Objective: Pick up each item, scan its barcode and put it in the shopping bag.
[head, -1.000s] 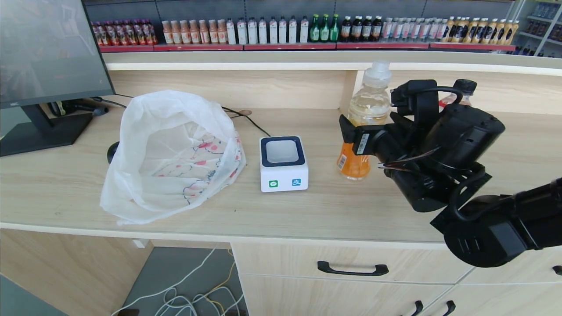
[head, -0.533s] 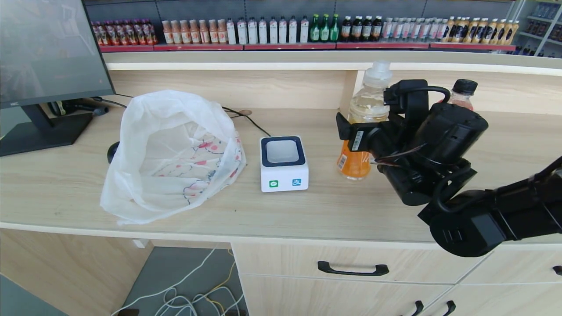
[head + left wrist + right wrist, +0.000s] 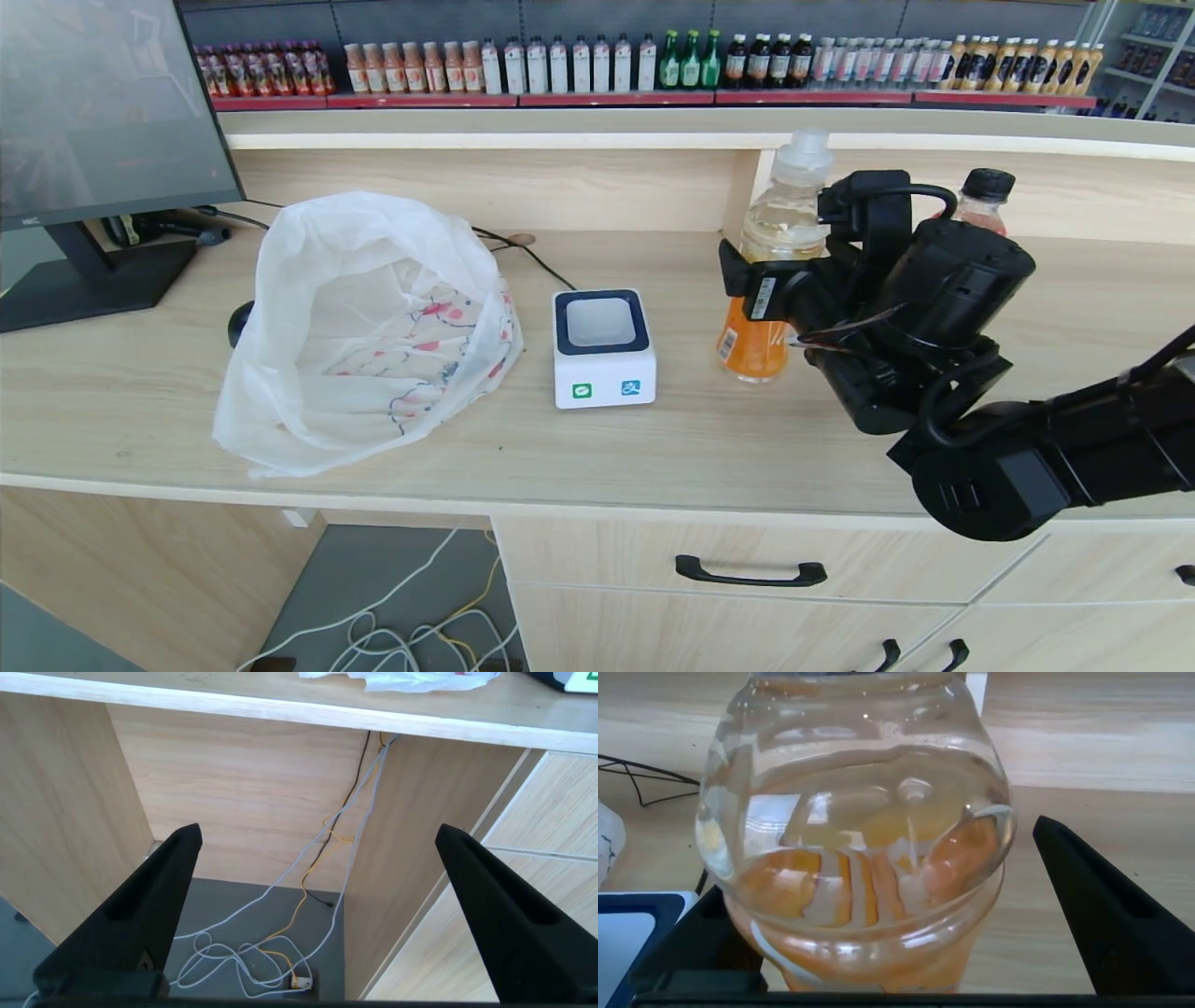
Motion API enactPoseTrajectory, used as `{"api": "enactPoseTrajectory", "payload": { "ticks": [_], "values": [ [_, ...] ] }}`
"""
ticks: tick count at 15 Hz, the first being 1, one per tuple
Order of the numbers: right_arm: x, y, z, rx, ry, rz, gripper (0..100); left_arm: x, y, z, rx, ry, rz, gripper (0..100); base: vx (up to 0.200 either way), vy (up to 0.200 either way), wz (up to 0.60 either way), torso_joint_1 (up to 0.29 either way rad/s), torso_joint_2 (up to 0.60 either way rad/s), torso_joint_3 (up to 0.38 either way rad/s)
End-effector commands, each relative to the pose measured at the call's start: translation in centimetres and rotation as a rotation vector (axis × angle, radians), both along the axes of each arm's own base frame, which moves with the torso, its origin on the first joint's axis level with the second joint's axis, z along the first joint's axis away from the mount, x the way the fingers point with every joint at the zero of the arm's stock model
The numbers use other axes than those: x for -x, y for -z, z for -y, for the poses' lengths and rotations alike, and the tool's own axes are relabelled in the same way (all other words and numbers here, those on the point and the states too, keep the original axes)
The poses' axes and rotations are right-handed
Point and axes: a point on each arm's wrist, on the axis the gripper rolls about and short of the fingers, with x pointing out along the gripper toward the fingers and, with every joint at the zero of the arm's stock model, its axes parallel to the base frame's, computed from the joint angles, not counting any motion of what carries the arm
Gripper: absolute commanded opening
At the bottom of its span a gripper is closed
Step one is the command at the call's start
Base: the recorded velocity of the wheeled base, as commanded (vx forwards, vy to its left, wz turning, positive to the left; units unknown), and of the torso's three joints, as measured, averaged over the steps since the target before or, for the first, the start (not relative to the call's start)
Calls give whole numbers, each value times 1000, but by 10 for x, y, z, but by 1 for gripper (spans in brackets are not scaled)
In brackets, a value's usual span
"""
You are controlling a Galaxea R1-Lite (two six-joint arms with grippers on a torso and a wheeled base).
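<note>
A clear bottle (image 3: 782, 224) with a white cap and an orange label stands upright on the wooden counter (image 3: 709, 439), right of the white scanner box (image 3: 602, 347). My right gripper (image 3: 758, 273) is open, and its fingers straddle the bottle's middle. In the right wrist view the bottle (image 3: 859, 831) sits between the fingers (image 3: 1106, 915), with a small gap on one side. A white plastic shopping bag (image 3: 364, 327) lies open left of the scanner. My left gripper (image 3: 318, 833) is open and empty, below the counter's edge over floor cables.
A second bottle (image 3: 982, 194) with a black cap stands behind my right wrist. A monitor (image 3: 103, 103) on its stand occupies the counter's far left, with a cable (image 3: 532, 257) running behind the bag and scanner. A raised ledge (image 3: 597, 140) backs the counter.
My right arm has shifted a little left and toward the bottle, then settled. The bottle, bag and scanner have stayed put.
</note>
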Motion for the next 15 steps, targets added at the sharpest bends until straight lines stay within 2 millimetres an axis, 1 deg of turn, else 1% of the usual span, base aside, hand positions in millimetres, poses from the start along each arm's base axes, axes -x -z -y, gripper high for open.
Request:
{"api": "enactPoseTrajectory", "payload": {
  "ticks": [1, 2, 3, 8, 15],
  "values": [
    [0, 0, 0, 0, 0, 0, 100, 0, 0, 0, 0, -1, 1, 100, 0, 0, 0, 0, 0, 0],
    [0, 0, 0, 0, 0, 0, 100, 0, 0, 0, -1, -1, 1, 100, 0, 0, 0, 0, 0, 0],
    [0, -1, 0, 0, 0, 2, 0, 0, 0, 0, 0, -1, 1, 100, 0, 0, 0, 0, 0, 0],
    [2, -4, 0, 0, -33, 24, 0, 0, 0, 0, 0, -1, 1, 100, 0, 0, 0, 0, 0, 0],
    [6, -11, 2, -11, -33, 41, 0, 0, 0, 0, 0, -1, 1, 100, 0, 0, 0, 0, 0, 0]
  ]
}}
